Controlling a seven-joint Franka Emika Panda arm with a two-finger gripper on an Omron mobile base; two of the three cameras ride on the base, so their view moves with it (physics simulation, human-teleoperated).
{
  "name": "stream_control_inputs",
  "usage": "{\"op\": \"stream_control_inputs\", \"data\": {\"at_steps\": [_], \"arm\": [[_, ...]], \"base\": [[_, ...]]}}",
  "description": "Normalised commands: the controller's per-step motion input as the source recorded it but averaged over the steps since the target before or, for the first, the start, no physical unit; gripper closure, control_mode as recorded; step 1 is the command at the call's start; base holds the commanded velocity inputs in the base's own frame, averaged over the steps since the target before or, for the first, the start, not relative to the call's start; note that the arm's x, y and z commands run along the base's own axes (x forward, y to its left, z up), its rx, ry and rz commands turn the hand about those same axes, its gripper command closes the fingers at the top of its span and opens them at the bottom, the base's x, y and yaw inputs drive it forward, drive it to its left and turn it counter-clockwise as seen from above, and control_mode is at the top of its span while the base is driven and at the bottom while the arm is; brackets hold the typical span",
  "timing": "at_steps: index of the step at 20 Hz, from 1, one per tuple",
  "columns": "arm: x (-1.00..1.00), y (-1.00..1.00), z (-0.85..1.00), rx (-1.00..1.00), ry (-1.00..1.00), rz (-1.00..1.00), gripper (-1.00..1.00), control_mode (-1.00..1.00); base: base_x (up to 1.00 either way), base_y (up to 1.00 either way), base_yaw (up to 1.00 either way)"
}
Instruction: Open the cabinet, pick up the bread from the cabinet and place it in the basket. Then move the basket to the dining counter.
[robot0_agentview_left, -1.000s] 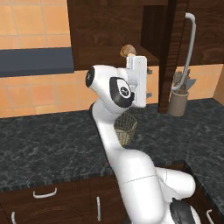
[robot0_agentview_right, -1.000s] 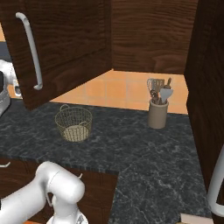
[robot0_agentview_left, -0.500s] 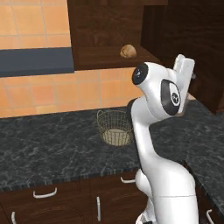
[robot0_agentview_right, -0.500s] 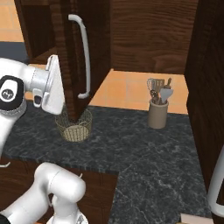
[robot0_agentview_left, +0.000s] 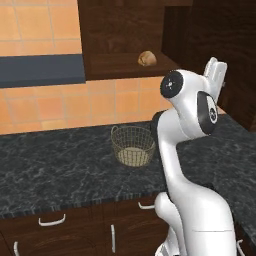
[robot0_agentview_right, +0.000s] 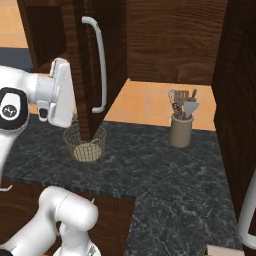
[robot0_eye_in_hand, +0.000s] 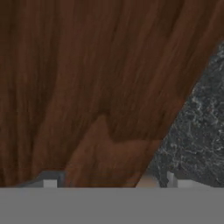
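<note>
The cabinet (robot0_agentview_left: 115, 30) stands open, and the bread (robot0_agentview_left: 147, 58), a small golden-brown roll, rests on its shelf. Its door (robot0_agentview_right: 114, 45) is swung wide, silver bar handle (robot0_agentview_right: 99, 65) facing right. Under the shelf, the tan wire basket (robot0_agentview_left: 133, 145) (robot0_agentview_right: 85, 145) sits on the black granite counter (robot0_agentview_left: 60, 170) with nothing in it. My hand (robot0_agentview_left: 215, 74) (robot0_agentview_right: 60, 92) hovers right of the bread, close to the door. In the hand view my gripper (robot0_eye_in_hand: 111, 181) is open against the door's wood grain (robot0_eye_in_hand: 87, 78), nothing between its fingertips. The dining counter is out of view.
A beige holder with kitchen utensils (robot0_agentview_right: 181, 124) stands on the counter to the right of the basket. A tall dark cabinet side (robot0_agentview_right: 240, 100) rises at the far right. Low drawers with curved handles (robot0_agentview_left: 52, 220) run under the counter's front edge.
The arm has swung from in front of the basket over to the right. The cabinet door has opened much wider. Bread and basket have stayed where they were.
</note>
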Motion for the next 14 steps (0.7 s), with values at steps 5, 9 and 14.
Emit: {"op": "stream_control_inputs", "data": {"at_steps": [5, 9, 14], "arm": [[0.0, 0.76, 0.2, 0.01, -0.04, 0.15, -1.0, -1.0], [-0.08, 0.57, 0.52, -0.07, 0.32, 0.29, -1.0, -1.0], [-0.22, 0.29, 0.35, -0.29, 0.48, 0.37, -1.0, -1.0]], "base": [[0.0, 0.0, 0.0], [0.0, 0.0, 0.0], [0.0, 0.0, 0.0]]}}
